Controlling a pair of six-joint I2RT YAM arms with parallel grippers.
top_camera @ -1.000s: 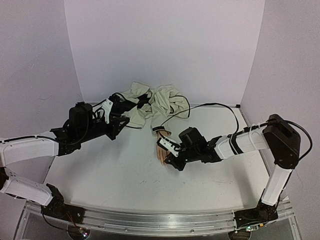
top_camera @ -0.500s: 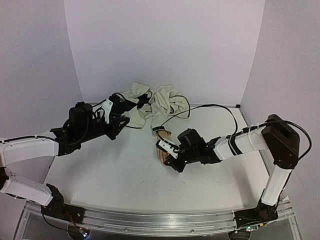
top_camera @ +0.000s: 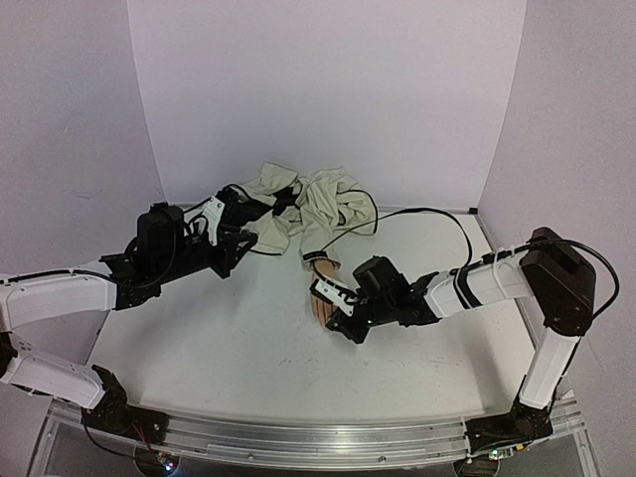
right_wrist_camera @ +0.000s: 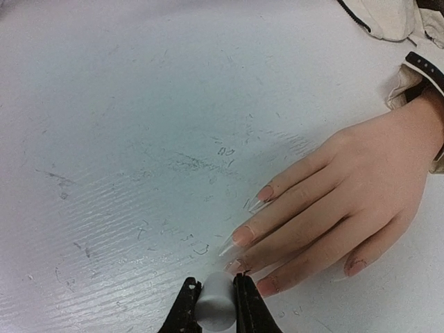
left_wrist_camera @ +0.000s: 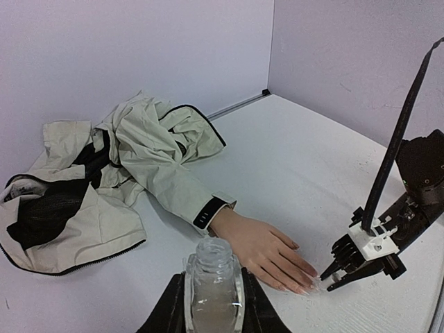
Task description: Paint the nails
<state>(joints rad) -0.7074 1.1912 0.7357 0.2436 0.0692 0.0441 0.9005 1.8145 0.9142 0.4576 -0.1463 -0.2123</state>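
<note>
The pale mannequin hand [right_wrist_camera: 361, 187] lies palm down on the white table, its sleeve cuff [left_wrist_camera: 210, 211] dark-banded. The nails [right_wrist_camera: 242, 236] are long with clear tips, and the ring and little ones show reddish smears. My right gripper [right_wrist_camera: 216, 305] is shut on a small grey cap [right_wrist_camera: 216, 300], right at the middle fingertip. The brush under the cap is hidden. In the top view this gripper [top_camera: 343, 320] sits over the hand's [top_camera: 318, 301] fingertips. My left gripper [left_wrist_camera: 214, 309] is shut on an open clear bottle [left_wrist_camera: 213, 274], held upright to the left of the wrist.
A crumpled cream jacket [top_camera: 298, 204] with dark lining lies at the back of the table [top_camera: 238, 338], joined to the hand's sleeve. A black cable [top_camera: 427, 211] loops across the back right. Lilac walls close in behind and on both sides.
My right gripper has crept slightly left over the fingertips with the cap in it. The left arm and bottle have stayed still.
</note>
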